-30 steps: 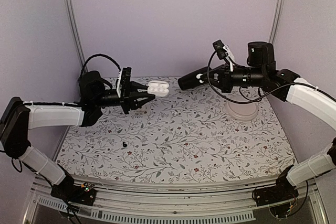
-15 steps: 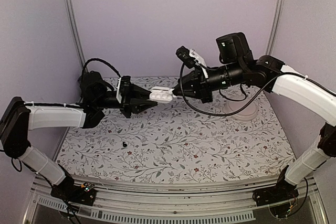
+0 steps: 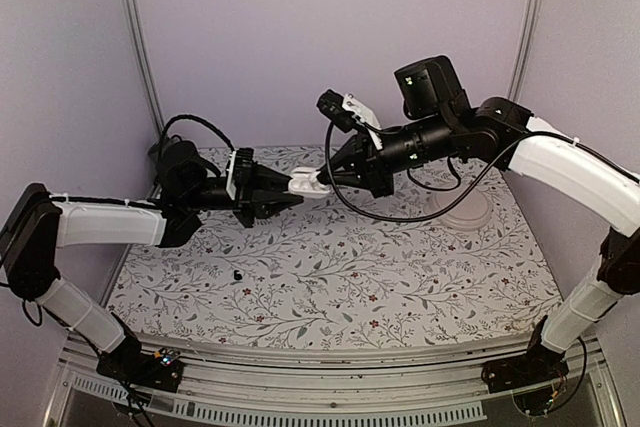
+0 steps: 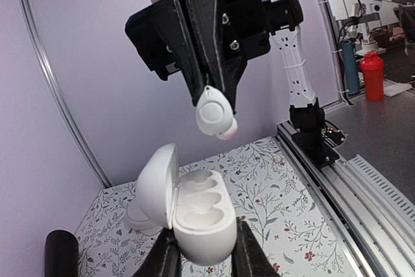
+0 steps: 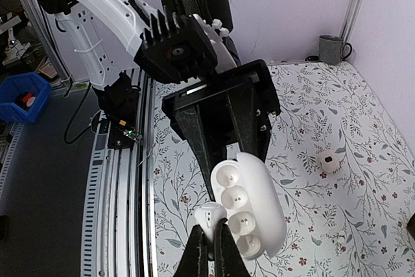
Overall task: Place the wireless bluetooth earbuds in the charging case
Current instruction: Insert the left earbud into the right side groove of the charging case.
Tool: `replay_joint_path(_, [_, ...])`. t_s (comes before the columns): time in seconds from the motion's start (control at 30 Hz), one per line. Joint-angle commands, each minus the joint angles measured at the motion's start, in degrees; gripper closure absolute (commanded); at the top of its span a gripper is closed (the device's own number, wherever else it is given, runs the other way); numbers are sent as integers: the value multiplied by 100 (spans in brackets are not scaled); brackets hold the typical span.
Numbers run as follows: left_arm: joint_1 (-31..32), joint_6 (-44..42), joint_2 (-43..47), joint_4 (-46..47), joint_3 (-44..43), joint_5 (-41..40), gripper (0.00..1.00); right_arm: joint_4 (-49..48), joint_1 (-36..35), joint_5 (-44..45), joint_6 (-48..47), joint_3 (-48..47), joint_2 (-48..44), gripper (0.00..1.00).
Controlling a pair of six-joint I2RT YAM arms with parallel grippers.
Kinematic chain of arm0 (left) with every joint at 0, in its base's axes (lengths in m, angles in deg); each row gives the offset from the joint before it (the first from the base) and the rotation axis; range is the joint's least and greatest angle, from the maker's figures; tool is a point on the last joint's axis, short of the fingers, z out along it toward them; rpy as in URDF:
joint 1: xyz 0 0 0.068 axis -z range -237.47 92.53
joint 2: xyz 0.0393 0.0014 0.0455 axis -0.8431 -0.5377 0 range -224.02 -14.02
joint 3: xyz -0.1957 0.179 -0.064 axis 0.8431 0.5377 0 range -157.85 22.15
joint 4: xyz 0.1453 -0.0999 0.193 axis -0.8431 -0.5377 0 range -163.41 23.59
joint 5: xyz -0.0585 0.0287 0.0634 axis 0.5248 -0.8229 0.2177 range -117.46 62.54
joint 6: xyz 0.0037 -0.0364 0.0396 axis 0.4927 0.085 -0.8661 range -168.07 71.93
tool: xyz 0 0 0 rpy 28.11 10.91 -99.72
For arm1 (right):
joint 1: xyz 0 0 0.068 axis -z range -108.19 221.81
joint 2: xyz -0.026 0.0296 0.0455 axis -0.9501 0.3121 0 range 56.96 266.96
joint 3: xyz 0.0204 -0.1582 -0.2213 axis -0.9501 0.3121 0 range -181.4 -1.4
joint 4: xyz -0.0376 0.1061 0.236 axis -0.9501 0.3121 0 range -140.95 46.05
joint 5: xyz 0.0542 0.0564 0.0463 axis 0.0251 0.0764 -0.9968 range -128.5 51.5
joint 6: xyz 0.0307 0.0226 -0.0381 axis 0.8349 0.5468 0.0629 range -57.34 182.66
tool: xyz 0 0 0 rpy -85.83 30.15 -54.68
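The left gripper [image 4: 205,254] pinches the open charging case [image 4: 198,215] by its base above the surface [image 4: 285,186]. The right gripper [image 4: 214,98] pinches 1 earbud [image 4: 214,113] close to its sockets. Both look light, glossy and likely slippery.

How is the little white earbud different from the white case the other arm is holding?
The earbud is much smaller than the charging case. The earbud is one closed lump; the charging case is hinged open, sockets empty. The right gripper pinches the earbud; the left gripper holds the charging case. Both are glossy white.
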State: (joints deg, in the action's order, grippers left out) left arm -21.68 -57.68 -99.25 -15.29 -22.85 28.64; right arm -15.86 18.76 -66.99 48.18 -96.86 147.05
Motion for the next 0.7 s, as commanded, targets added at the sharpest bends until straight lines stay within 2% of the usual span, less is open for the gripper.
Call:
replay_joint_path(0.0, [90,-12,-25,116,1,-274,100,138,-130,383,-24,-276,228,97])
replay_joint_path(0.37, [323,-247,189,402,329,-1846,100,78,-118,1326,1083,-437,496,97])
replay_joint_path(0.47, [411,-325,236,613,470,-2412,100,-38,-38,1331,1437,-367,458,97])
replay_joint_path(0.67, [608,-514,227,993,656,-3251,100,-282,436,1137,2756,-132,369,98])
